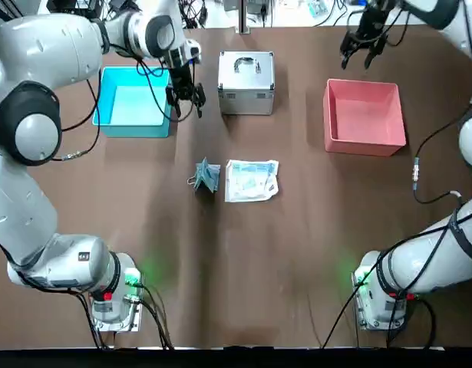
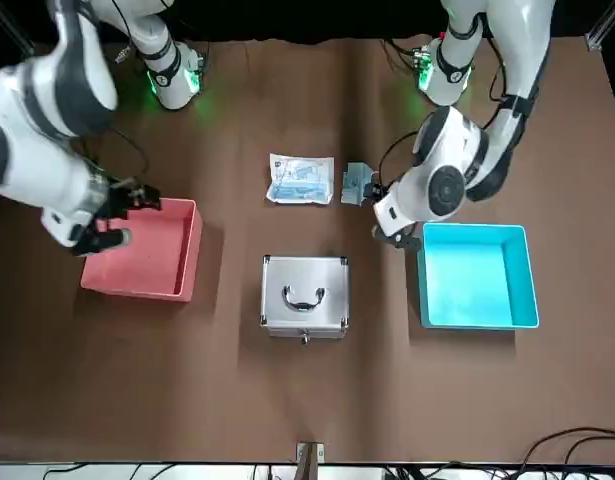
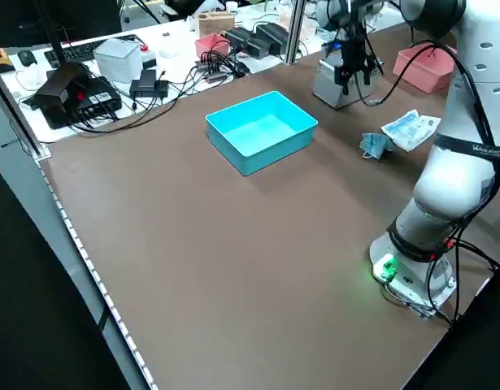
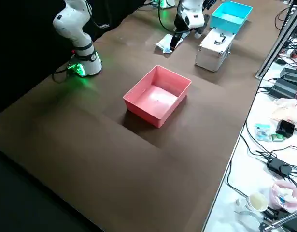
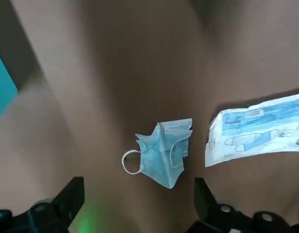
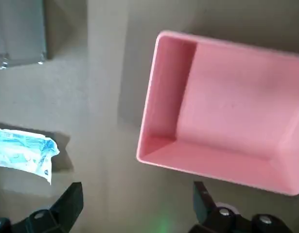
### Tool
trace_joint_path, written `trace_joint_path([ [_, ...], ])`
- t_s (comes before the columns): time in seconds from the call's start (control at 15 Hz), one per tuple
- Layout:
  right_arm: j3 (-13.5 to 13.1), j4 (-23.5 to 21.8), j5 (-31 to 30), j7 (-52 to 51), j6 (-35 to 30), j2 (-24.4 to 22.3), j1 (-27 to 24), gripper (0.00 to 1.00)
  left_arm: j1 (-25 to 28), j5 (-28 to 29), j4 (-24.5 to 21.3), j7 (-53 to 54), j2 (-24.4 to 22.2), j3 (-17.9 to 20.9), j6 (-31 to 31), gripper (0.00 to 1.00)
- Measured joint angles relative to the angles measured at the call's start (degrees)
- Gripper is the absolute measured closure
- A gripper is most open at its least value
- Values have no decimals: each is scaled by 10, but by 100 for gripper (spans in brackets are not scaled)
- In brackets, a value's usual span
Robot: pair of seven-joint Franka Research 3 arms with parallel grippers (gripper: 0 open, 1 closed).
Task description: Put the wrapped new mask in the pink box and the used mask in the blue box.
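Items on brown table, none yet sorted: used mask, bare blue fabric, bunched and folded with an ear loop showing, lying near table centre; wrapped new mask, flat whitish packet with printed blue mask, just beside the used mask on the robot's right side, the two apart by a narrow strip of table. Blue box, cyan tray, toward the far left, holding nothing. Pink box, toward the far right, likewise holding nothing. Silver metal case with handle, far centre between the two trays, no part in the task. Left gripper: raised above the table between blue box and silver case, fingers spread and holding nothing; in the left wrist view the used mask sits between the two open fingers, with the packet off to one side. Right gripper: raised beyond the far edge of the pink box, fingers spread, holding nothing; its wrist view shows the pink box, a large part of the packet and part of the silver case. Governing relation, as judged: the used mask lies nearer the robot's base than the left gripper and slightly to its right, so that arm is the closer one and needs a descent toward centre; the packet's long axis runs roughly left to right.
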Motion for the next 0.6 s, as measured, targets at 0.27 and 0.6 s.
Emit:
trace_joint_path([
  [0.27,1,-6,27,72,7,50,41,0,0,0,-84,-69,-1,-26,76,3],
  [0.6,1,-24,120,126,10,88,72,0,-38,0,-203,-127,1,-42,190,6],
])
